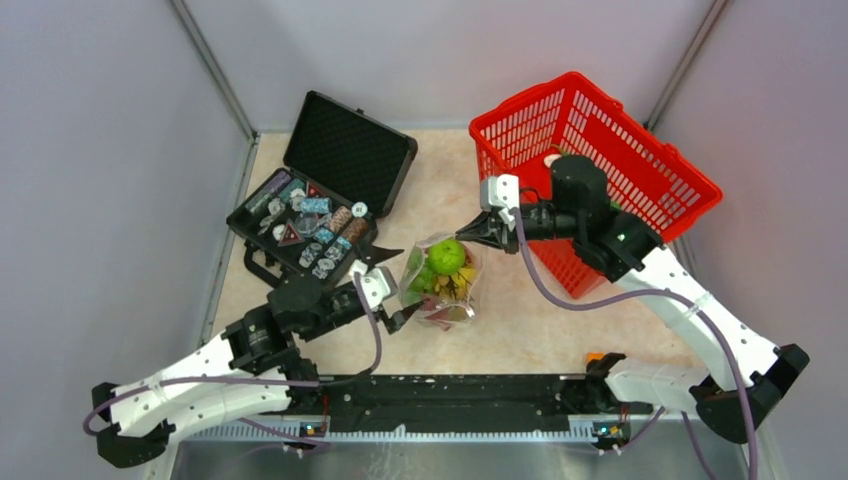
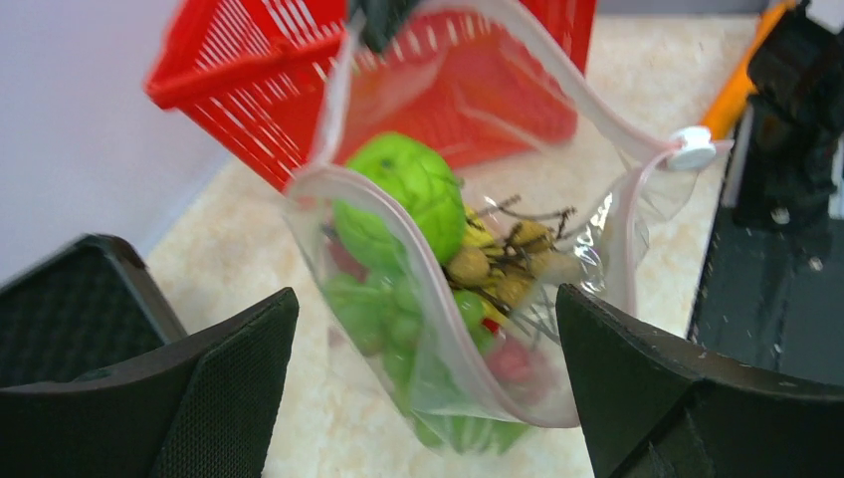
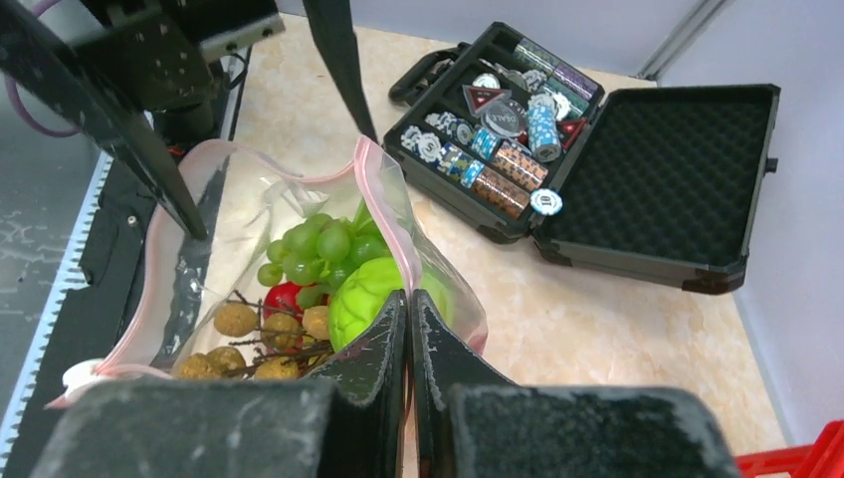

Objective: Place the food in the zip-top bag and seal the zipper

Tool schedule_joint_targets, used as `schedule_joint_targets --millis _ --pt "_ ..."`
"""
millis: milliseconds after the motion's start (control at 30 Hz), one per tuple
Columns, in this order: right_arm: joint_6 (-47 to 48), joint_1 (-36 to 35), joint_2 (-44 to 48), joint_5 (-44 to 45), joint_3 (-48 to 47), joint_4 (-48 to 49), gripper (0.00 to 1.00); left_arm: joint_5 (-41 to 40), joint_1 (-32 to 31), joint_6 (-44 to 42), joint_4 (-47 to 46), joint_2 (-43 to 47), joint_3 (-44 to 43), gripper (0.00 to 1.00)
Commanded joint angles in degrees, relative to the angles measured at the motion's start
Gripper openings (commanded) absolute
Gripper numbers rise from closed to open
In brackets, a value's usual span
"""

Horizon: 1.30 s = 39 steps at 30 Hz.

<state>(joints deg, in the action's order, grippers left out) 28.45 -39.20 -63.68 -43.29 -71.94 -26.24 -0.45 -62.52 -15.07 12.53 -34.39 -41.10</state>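
- Hanging above the table (image 1: 520, 320) between the two arms, the zip-top bag (image 1: 442, 290) is upright with its mouth gaping
- The food is already inside: a green pear-like fruit (image 2: 413, 184) on top, green grapes (image 3: 323, 244) beside it, brown bits (image 3: 239, 321) on twigs, and something red and yellow lower down
- No loose food shows on the table, so filling looks finished and sealing is the step in hand
- The zipper (image 2: 597, 108) is unsealed, its two pink lips bowed well apart, and a white slider (image 2: 690, 147) sits at one end of the mouth
- The right gripper (image 3: 408, 299) has its jaws pressed tight together on the bag's rim, pinching the pink strip at a spot away from the slider and holding the bag up
- The left gripper (image 2: 426, 299) has its jaws spread wide, one finger on each side of the bag and neither touching it
- The next move probably falls to the left arm: shift toward the slider, close on it, and draw it along the strip while the right grip keeps the rim taut
- The crinkly plastic may buckle and the fruit riding high near the lips could block the seal, so the lips need to come together first
- A black case (image 1: 320, 215) of chips lies open to the left and a red basket (image 1: 590, 150) stands behind the right arm, both apart from the bag
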Motion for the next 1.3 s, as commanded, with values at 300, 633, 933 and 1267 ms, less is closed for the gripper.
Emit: schedule_joint_targets --millis 300,633,933,1267 --pt "17.9 0.7 -8.4 -9.8 -14.3 -10.6 0.00 -0.9 0.0 0.0 -5.8 10.9 -8.1 0.99" --pt "32.4 1.8 -17.8 -17.0 -36.7 -38.2 0.00 3.9 0.0 -4.7 4.8 7.0 -13.8 0.99" --pt "28.2 1.8 -15.0 -17.0 -26.8 -30.4 0.00 10.5 0.0 -4.3 -1.8 -1.0 -5.0 0.99" --pt "27.6 1.8 -17.0 -17.2 -26.3 -29.1 0.00 3.8 0.0 -4.9 -18.8 -1.2 5.2 0.93"
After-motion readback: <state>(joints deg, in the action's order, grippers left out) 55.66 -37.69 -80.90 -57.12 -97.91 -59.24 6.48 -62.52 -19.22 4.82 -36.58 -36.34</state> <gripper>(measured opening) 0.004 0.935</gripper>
